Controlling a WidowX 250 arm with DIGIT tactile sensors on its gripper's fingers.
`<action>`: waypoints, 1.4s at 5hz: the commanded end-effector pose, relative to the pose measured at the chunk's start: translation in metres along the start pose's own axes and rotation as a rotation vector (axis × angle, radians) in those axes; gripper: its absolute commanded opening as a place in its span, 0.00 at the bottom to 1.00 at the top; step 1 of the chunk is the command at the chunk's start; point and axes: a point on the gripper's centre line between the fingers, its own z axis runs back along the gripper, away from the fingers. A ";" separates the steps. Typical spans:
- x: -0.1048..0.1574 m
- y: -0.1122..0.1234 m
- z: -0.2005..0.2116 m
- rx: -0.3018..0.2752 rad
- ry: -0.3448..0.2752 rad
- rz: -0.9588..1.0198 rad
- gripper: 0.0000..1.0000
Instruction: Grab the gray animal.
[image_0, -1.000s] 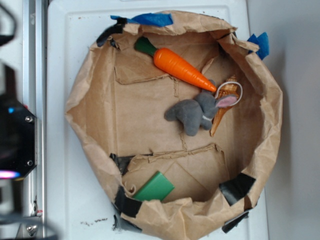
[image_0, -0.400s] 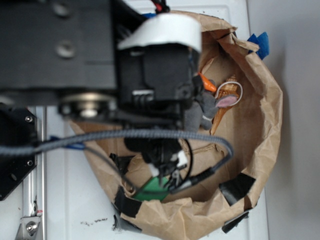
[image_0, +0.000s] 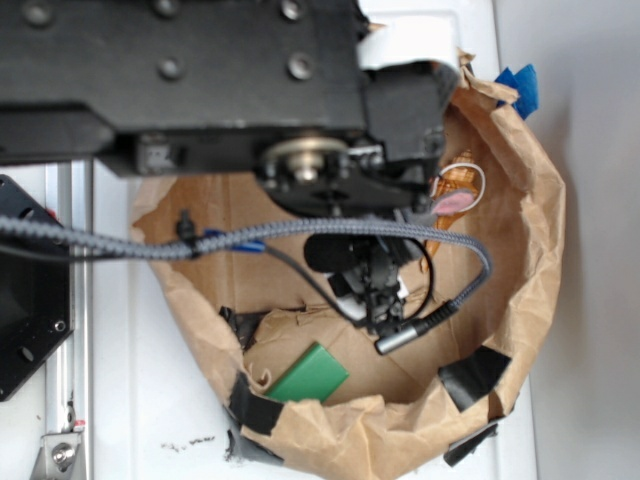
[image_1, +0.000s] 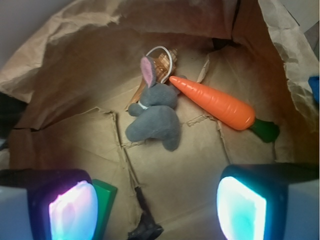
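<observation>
Wrist view: the gray animal (image_1: 154, 114) lies on the floor of a crumpled brown paper bag (image_1: 65, 75), toward the back, its pink-lined ear (image_1: 147, 71) pointing at the far wall. The ear rests against a tan seashell (image_1: 162, 65) ringed by a white loop; part of the shell is hidden behind the plush head. The tip of an orange carrot (image_1: 215, 102) meets the animal's head, and its green stem end (image_1: 265, 130) lies toward the right wall. The gripper (image_1: 157, 202) is spread wide, released and holding nothing; its two lit pads (image_1: 71, 210) fill the lower corners and are cut off by the frame edge, well short of the animal. Beside the left pad a green block (image_1: 104, 202) is only partly seen, and a small dark object (image_1: 145, 227) at the bottom edge is hard to identify.

Exterior view: the black arm (image_0: 220, 90) and its braided cable (image_0: 120, 245) cover the upper half of the bag. Only the pink ear (image_0: 455, 202) and a sliver of the shell (image_0: 458, 180) show past the arm; the animal's body and the carrot are concealed. The green block (image_0: 310, 374) is visible on the bag floor. The bag sits on a white tabletop (image_0: 160, 400), with blue tape (image_0: 517, 85) at its rim.
</observation>
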 end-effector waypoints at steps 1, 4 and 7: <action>0.006 0.009 0.010 -0.009 -0.037 0.025 1.00; 0.014 -0.008 -0.099 0.047 0.001 0.013 1.00; 0.025 0.009 -0.102 0.075 -0.153 -0.005 1.00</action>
